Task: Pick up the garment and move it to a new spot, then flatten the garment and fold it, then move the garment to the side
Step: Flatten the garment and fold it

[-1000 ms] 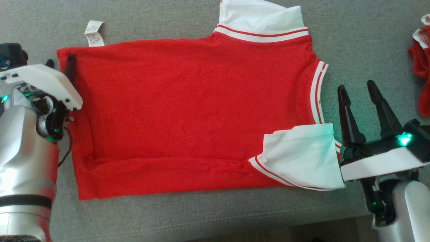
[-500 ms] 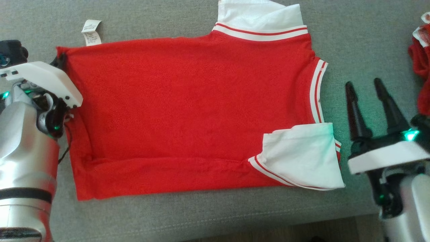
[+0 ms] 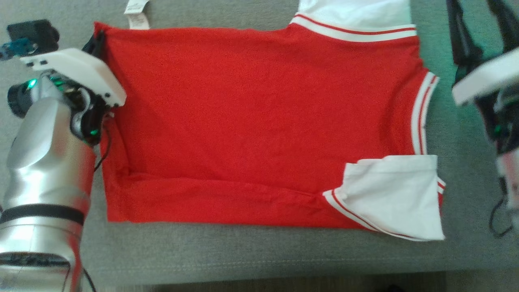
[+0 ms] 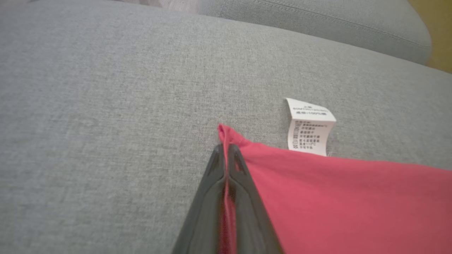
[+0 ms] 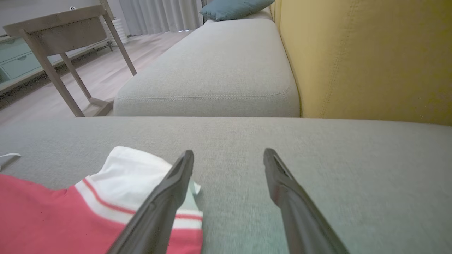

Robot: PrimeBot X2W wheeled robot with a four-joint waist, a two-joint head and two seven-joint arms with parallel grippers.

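Red cloth spreads across the middle of the head view: one shirt [image 3: 259, 121], flat on the grey sofa [image 3: 243, 255], with two white sleeves, one [image 3: 391, 194] folded in at lower right, one [image 3: 352, 12] at the top edge. One label [image 4: 310, 127] sticks out near its upper-left corner. Two grippers: the left gripper [image 4: 225, 150] is clamped on that corner's hem, its forearm [image 3: 44, 162] hiding part of the shirt's left edge; the right gripper [image 5: 229, 153], upper right, stands wide apart over bare cushion beside the top sleeve, holding nothing. Beyond, in the right wrist view: one wooden table [image 5: 56, 31], one teal pillow [image 5: 231, 8], one yellow backrest [image 5: 370, 53].
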